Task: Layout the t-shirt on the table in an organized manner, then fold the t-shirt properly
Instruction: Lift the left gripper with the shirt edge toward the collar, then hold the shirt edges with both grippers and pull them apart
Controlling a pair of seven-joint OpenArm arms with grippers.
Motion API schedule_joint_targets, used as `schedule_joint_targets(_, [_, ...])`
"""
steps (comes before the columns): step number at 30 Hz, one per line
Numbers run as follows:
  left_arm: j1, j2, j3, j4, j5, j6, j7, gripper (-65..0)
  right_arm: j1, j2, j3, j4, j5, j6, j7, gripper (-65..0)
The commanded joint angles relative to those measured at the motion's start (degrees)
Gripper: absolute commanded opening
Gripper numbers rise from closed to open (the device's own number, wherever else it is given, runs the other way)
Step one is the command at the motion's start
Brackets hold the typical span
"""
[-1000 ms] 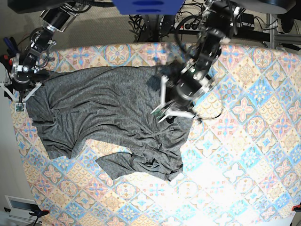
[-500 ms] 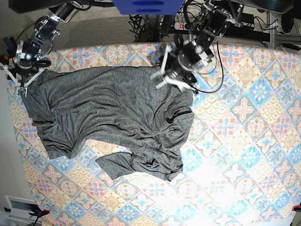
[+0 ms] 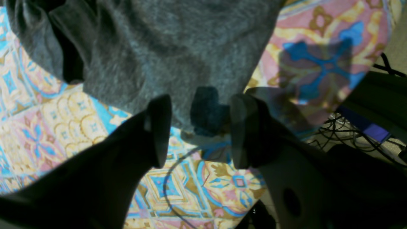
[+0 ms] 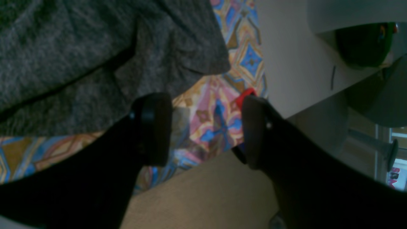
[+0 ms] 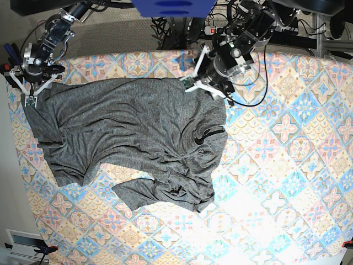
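Both claws are apart and empty now. A second ago the left claw [image 5: 205,88] was hovering above the t-shirt [image 5: 127,138], its jaws nearly closed; since then it has opened wider and shifted sideways to the far edge of the surface [image 5: 287,165], where it hangs over the shirt's upper corner. Its wrist view shows the 2 fingers spread with only patterned cloth and the shirt's grey edge between them, nothing gripped. The right claw [image 5: 32,91] likewise still hovers over the shirt's far-left corner, and its jaws stand wide above the hem and the surface edge, holding nothing.

The t-shirt lies across the left half of the surface, its upper edge pulled fairly straight between the 2 claws. Its lower part is not flat: a sleeve or flap is doubled under near the bottom, and wrinkles bunch around the dark collar opening [image 5: 208,134].

So the layout is only partly done. The crumpled lower hem probably needs smoothing before any fold can begin.
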Motion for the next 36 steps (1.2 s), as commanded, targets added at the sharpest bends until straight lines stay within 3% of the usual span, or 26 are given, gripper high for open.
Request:
schedule_joint_targets(1, [-1.2, 0.1, -0.1, 0.8, 0.3, 0.2, -0.8, -37.2, 0.3, 0.3, 0.2, 1.1, -0.3, -0.5, 0.9, -31.2])
schedule_joint_targets(16, [-1.4, -6.6, 3.6, -1.2, 0.3, 0.2, -0.9, -36.9, 0.6, 0.2, 0.3, 1.1, -0.3, -0.5, 0.8, -31.2])
schedule_joint_targets(20, [-3.2, -6.6, 4.0, -4.8, 0.1, 0.2, -1.2, -36.9, 0.6, 0.1, 0.2, 1.1, -0.3, -0.5, 0.8, -31.2])
schedule_joint_targets(25, [-4.3, -6.5, 3.7, -13.3, 0.2, 0.2, -9.0, -36.9, 0.6, 0.0, 0.3, 1.1, -0.3, -0.5, 0.8, -31.2])
schedule_joint_targets(28, [-4.3, -6.5, 3.6, -13.5, 0.2, 0.2, -10.6, -36.9, 0.4, 0.0, 0.3, 1.1, -0.3, -0.5, 0.9, -31.2])
schedule_joint_targets(36, [-6.5, -1.5, 4.0, -13.9, 0.3, 0.2, -10.6, -37.1, 0.6, 0.0, 0.2, 1.1, -0.3, -0.5, 0.9, -31.2])
